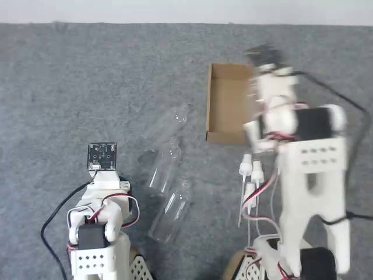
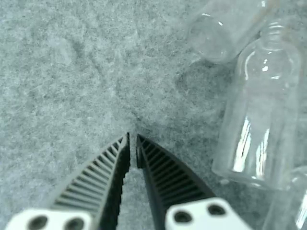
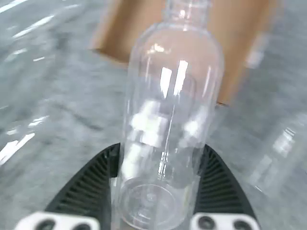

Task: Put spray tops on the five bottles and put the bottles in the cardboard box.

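My right gripper (image 3: pixel 160 149) is shut on a clear bottle (image 3: pixel 170 96) with a bare neck and no spray top. The neck points toward the cardboard box (image 3: pixel 240 43). In the high view my right arm (image 1: pixel 273 93) hangs over the open cardboard box (image 1: pixel 224 105). Three more clear bottles lie on the table: one far (image 1: pixel 173 120), one in the middle (image 1: pixel 165 164), one near (image 1: pixel 171 211). White spray tops (image 1: pixel 250 175) lie beside the right arm's base. My left gripper (image 2: pixel 133 139) is shut and holds nothing, just above the carpet, with two bottles (image 2: pixel 259 115) to its side.
Grey carpet (image 1: pixel 70 87) covers the table, with bare space at the far left. The left arm (image 1: pixel 104 181) sits low at the near left. Cables (image 1: pixel 52 224) trail from both arm bases.
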`<state>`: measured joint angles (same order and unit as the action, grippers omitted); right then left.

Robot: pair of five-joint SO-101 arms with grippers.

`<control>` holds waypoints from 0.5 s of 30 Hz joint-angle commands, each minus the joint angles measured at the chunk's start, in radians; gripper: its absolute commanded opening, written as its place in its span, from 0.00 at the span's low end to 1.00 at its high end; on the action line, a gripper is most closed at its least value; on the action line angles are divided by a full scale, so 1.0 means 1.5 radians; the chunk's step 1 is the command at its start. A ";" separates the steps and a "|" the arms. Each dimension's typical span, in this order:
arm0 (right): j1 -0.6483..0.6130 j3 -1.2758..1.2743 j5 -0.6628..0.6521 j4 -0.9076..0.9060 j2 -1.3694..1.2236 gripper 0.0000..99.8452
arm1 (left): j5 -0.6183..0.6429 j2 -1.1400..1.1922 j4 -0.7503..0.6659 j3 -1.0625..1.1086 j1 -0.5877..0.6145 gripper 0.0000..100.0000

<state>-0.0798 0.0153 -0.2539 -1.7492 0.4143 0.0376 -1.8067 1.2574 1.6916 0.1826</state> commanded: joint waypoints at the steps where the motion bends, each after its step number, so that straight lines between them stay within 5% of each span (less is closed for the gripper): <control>1: 0.147 0.007 -0.063 0.012 0.023 0.09 | 0.000 -0.010 0.004 -0.005 -0.002 0.02; 8: 0.320 -0.162 -0.123 0.247 -0.077 0.09 | 0.000 -0.010 0.004 -0.005 -0.002 0.02; 15: 0.339 -0.230 -0.132 0.368 -0.176 0.09 | 0.000 -0.010 0.004 -0.005 -0.002 0.02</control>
<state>0.4127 -0.3391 -0.4350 -1.2582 0.1611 0.0376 -1.8067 1.2574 1.6916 0.1826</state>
